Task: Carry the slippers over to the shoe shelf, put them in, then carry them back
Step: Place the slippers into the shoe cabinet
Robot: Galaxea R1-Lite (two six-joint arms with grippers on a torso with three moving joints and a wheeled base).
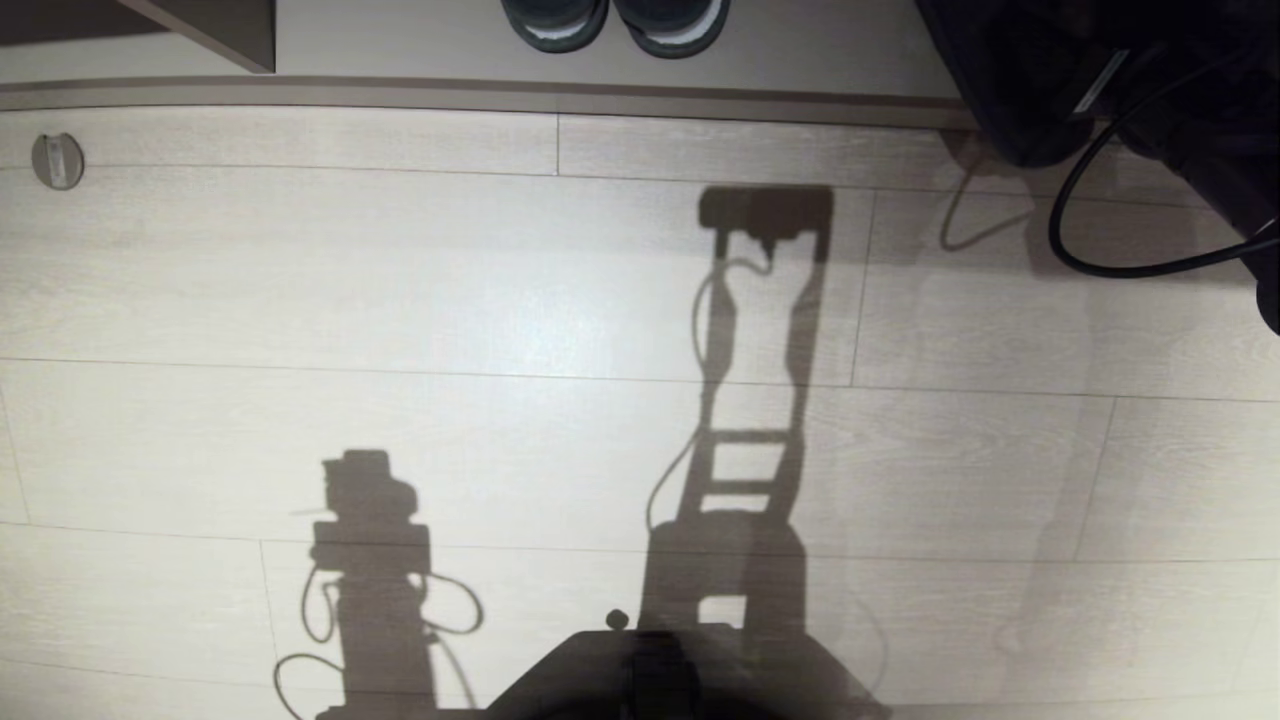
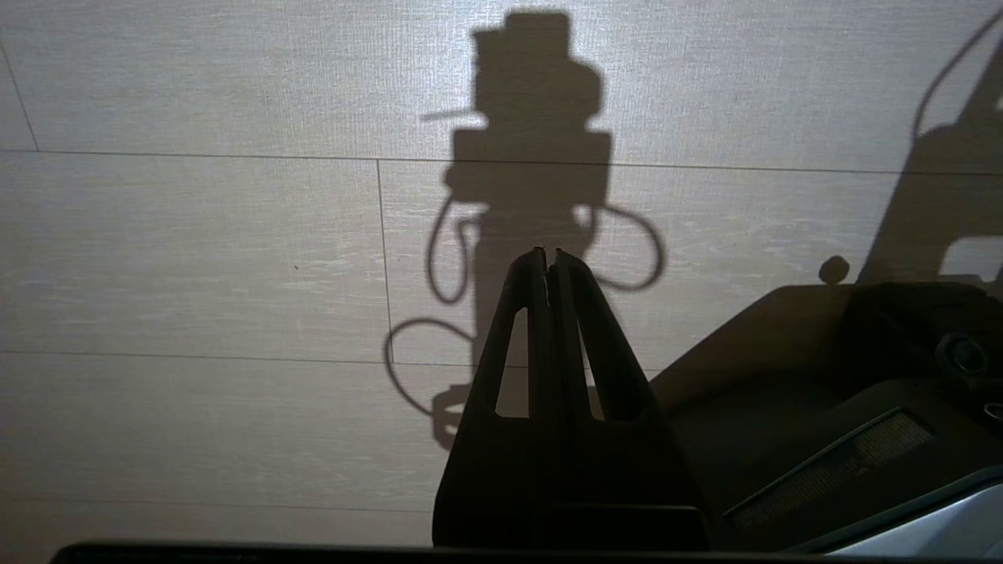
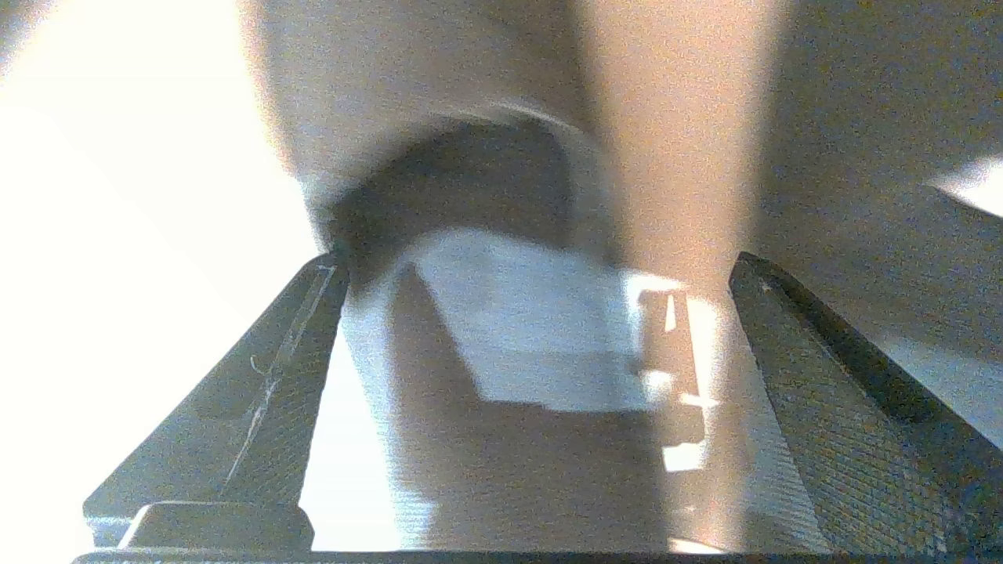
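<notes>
r gripper has its two black textured fingers spread wide w/ nothing between them. just past the tips lies a grey-blue soft fabric slipper, its wide band arching over a dark opening; blurred, so can't tell if the tips touch it. only one slipper can be made out. the surface it lies on is partly glaring bright, partly in shadow.

l gripper hangs above the pale wood-grain plank floor, black fingers pressed together at the tips, holding nothing. its shadow w/ cable loops falls on the planks beyond. dark robot base sits beside it.

in head view, the low beige wood-grain shoe shelf w/ darker front edge strip runs along the far side of the floor, a vertical divider panel toward its l end. a pair of dark shoes w/ white-edged soles stands in it, toes facing out. r arm's black bulk w/ a looping black cable reaches in at the shelf's r end. slipper not visible in head view. small round metal disc on floor far l.
</notes>
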